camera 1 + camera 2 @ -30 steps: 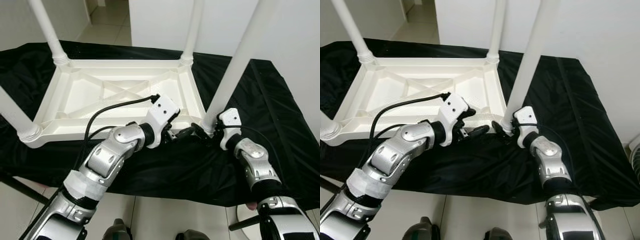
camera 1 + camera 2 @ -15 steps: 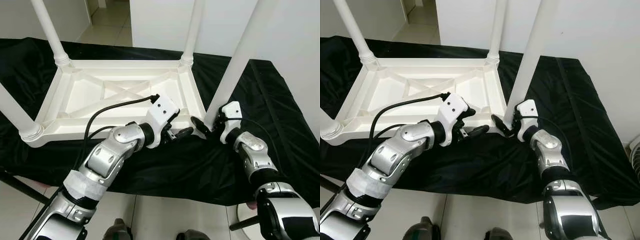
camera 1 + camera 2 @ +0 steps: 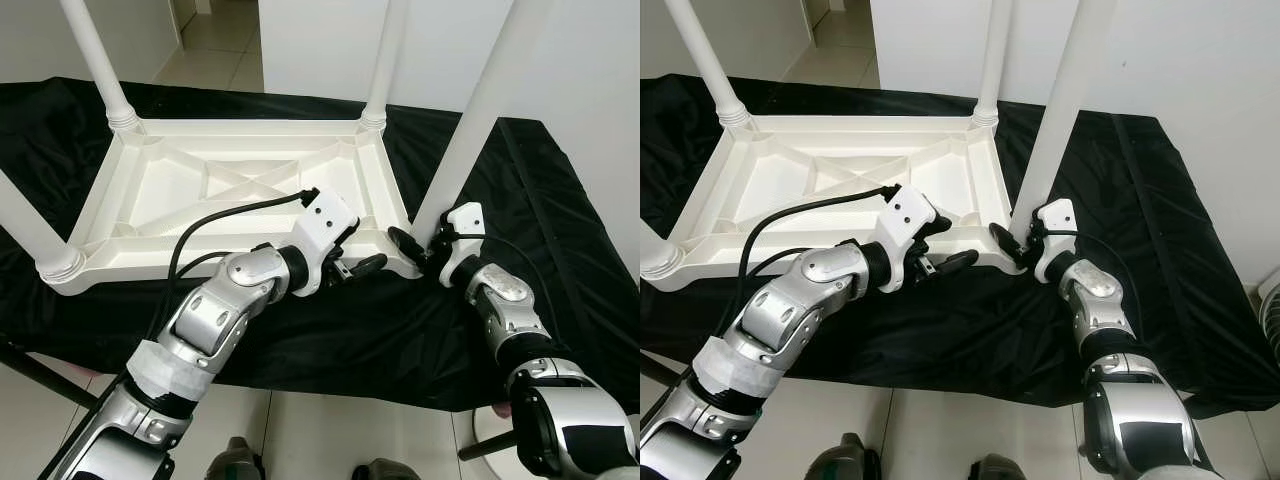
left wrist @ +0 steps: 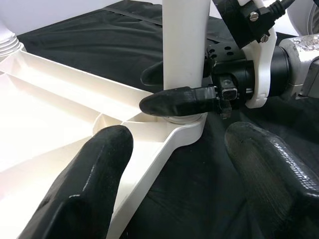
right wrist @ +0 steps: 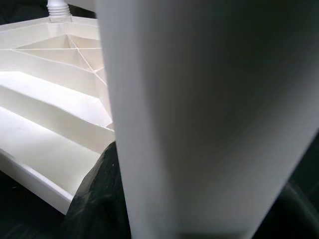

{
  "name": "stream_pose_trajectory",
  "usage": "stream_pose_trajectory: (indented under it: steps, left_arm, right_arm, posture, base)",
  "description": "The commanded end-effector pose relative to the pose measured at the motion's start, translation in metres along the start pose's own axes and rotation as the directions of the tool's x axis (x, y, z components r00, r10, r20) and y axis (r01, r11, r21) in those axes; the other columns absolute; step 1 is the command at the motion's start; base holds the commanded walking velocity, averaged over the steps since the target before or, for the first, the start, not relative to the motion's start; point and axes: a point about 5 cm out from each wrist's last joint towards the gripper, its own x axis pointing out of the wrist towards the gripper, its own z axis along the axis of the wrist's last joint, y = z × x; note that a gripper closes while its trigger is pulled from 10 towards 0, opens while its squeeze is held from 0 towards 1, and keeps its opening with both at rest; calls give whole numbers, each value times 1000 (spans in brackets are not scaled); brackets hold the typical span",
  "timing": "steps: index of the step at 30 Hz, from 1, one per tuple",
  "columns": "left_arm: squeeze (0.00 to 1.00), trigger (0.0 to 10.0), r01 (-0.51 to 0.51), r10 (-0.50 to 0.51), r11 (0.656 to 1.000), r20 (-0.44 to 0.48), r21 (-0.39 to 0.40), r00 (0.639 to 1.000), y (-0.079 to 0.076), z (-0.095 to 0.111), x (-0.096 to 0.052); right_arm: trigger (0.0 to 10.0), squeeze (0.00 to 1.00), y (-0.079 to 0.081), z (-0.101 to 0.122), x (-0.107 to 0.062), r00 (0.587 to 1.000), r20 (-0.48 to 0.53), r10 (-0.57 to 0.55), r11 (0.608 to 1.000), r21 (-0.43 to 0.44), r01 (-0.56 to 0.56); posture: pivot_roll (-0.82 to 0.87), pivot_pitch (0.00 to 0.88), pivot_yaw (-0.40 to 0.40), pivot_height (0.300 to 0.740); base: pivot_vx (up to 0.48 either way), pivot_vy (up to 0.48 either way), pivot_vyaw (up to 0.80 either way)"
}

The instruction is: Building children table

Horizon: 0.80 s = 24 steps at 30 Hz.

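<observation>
Directly ahead of the spread-fingered left gripper (image 4: 172, 164), the table leg (image 4: 184, 55) clasped at its base by the right gripper (image 3: 412, 248) blocks the way, the upturned tabletop (image 3: 240, 190) walls its left side, and bare black cloth (image 3: 350, 330) lies open beneath.

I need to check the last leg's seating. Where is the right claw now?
The right claw is at the near right corner of the upturned white table, its fingers closed around the base of the leg, with the left claw beside it.
</observation>
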Motion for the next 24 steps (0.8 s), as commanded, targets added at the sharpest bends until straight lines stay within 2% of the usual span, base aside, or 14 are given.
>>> stream_pose_trajectory:
  steps: [1,2,5,6,8,9,10,11,13,15,16,19,23,24]
  left_arm:
    - [0,10000,31,-32,999,9,14,999,-1,2,1]
    - [0,10000,31,-32,999,9,14,999,-1,2,1]
    - [0,10000,37,-38,999,10,7,999,-4,0,2]
    - [0,10000,37,-38,999,10,7,999,-4,0,2]
    - [0,10000,43,-43,999,10,-7,999,-7,-2,3]
    - [0,10000,43,-43,999,10,-7,999,-7,-2,3]
    - [0,10000,45,-45,999,10,-12,999,-8,-2,3]
    - [0,10000,47,-46,999,9,-17,999,-9,-3,3]
    - [0,10000,47,-46,999,9,-17,999,-9,-3,3]
    - [0,10000,47,-47,999,8,-13,999,-9,-3,3]
    - [0,10000,47,-47,999,8,-13,999,-9,-3,3]
    - [0,10000,39,-39,999,13,-6,999,-7,-2,3]
    - [0,10000,40,-40,999,16,1,999,-5,0,4]
    - [0,10000,41,-41,999,17,3,999,-5,0,5]
  right_arm:
    - [0,0,-1,-12,-5,992,-43,-122,992,10,122]
    - [0,0,-1,-12,-5,992,-43,-122,992,10,122]
    - [0,0,-1,-16,-5,951,-48,-306,950,53,308]
    - [0,0,-1,-16,-5,951,-48,-306,950,53,308]
    - [0,0,8,-15,-7,888,-28,-459,887,36,460]
    - [0,0,8,-15,-7,888,-28,-459,887,36,460]
    - [0,0,12,-14,-8,864,-18,-503,864,23,503]
    - [0,0,15,-15,-11,813,-19,-582,813,26,582]
    - [0,0,15,-15,-11,813,-19,-582,813,26,582]
    - [0,0,27,-13,-14,726,-19,-688,725,40,688]
    - [0,0,27,-13,-14,726,-19,-688,725,40,688]
    - [0,0,42,-7,-9,709,-2,-706,707,65,704]
    - [0,0,48,-2,-5,758,31,-651,758,77,648]
    - [431,0,48,-1,-6,761,23,-649,760,67,646]
  posture:
    - [42,0,-10,740]
    - [42,0,-10,740]
    - [26,0,-24,740]
    - [26,0,-24,740]
    - [20,0,-25,740]
    - [20,0,-25,740]
    - [19,0,-25,740]
    - [16,0,-22,740]
    - [16,0,-22,740]
    - [12,0,-20,740]
    - [12,0,-20,740]
    - [7,0,-12,740]
    - [3,0,-8,740]
    - [3,0,-8,740]
  base:
    - [0,0,0]
    - [0,0,0]
    - [0,0,0]
    - [0,0,0]
    - [0,0,0]
    - [0,0,0]
    - [0,0,0]
    - [0,0,0]
    - [0,0,0]
    - [0,0,0]
    - [0,0,0]
    - [0,0,0]
    - [0,0,0]
    - [0,0,0]
